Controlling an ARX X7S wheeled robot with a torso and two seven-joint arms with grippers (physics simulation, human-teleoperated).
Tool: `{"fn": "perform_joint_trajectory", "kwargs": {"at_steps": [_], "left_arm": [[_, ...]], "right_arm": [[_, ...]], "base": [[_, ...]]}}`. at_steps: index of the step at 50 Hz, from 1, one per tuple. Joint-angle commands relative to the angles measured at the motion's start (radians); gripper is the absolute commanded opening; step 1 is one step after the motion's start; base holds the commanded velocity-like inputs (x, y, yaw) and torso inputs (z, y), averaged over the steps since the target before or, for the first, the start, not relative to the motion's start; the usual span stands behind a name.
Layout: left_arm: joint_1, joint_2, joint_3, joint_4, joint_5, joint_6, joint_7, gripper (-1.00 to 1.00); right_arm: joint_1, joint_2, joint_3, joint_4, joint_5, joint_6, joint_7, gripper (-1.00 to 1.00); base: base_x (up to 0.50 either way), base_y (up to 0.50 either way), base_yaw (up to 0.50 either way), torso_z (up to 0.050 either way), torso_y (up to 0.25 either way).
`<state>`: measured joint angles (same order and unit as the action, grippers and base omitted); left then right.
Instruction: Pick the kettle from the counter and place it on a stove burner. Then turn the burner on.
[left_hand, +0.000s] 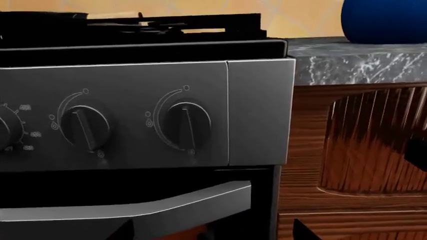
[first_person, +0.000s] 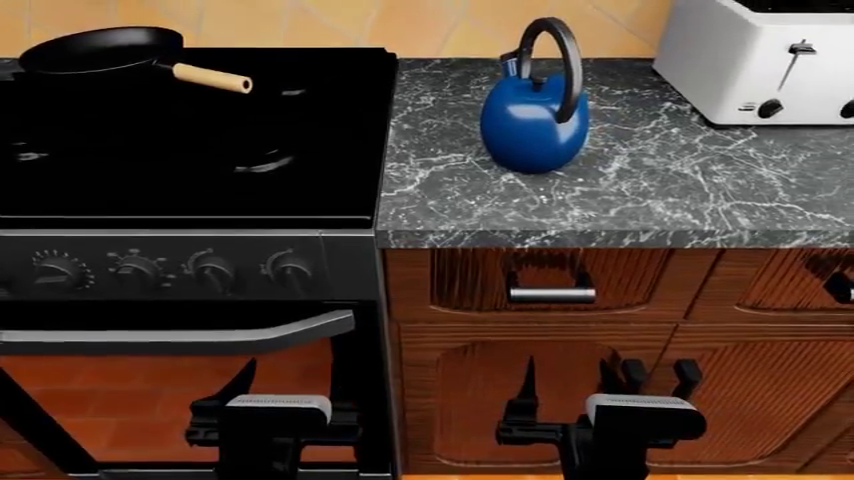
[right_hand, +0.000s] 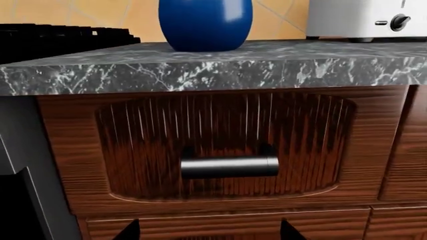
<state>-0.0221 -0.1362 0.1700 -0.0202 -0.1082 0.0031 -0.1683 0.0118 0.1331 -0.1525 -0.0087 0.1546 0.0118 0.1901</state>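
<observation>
The glossy blue kettle (first_person: 534, 122) stands upright on the dark marble counter (first_person: 641, 190), a little right of the stove; its round body also shows in the wrist views (left_hand: 383, 20) (right_hand: 205, 22). A front stove burner (first_person: 267, 160) lies under the black grates, with nothing on it. My left gripper (first_person: 300, 385) (left_hand: 213, 232) hangs low in front of the oven door, open and empty. Just as low, my right gripper (first_person: 607, 385) (right_hand: 208, 231) faces the drawer under the counter, also open and empty. Both are well below and in front of the kettle.
A black frying pan (first_person: 100, 50) with a wooden handle sits on the back left burner. Round control knobs (first_person: 287, 268) (left_hand: 187, 125) line the stove front above the oven handle (first_person: 174, 335). A white toaster (first_person: 761, 60) stands at the counter's back right. A drawer handle (right_hand: 229, 166) juts out.
</observation>
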Motion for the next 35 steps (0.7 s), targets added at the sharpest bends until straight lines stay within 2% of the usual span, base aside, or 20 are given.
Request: {"fn": "perform_joint_trajectory", "kwargs": {"at_steps": [1, 31, 35], "left_arm": [[-0.003, -0.007, 0.007, 0.002, -0.011, -0.007, -0.007, 1.0], [-0.003, -0.023, 0.026, 0.006, -0.032, -0.002, -0.024, 1.0], [0.001, -0.027, -0.016, 0.095, -0.151, -0.062, 0.001, 1.0]], "right_arm": [[0.003, 0.008, -0.01, 0.003, 0.007, -0.002, 0.008, 1.0], [0.002, 0.024, -0.024, 0.0, 0.03, -0.021, 0.027, 1.0], [-0.011, 0.03, -0.002, -0.102, 0.026, 0.0, 0.073, 1.0]], "base": [[0.0, 0.0, 0.0, 0.05, 0.0], [0.0, 0.0, 0.0, 0.05, 0.0], [0.0, 0.0, 0.0, 0.02, 0.0]]}}
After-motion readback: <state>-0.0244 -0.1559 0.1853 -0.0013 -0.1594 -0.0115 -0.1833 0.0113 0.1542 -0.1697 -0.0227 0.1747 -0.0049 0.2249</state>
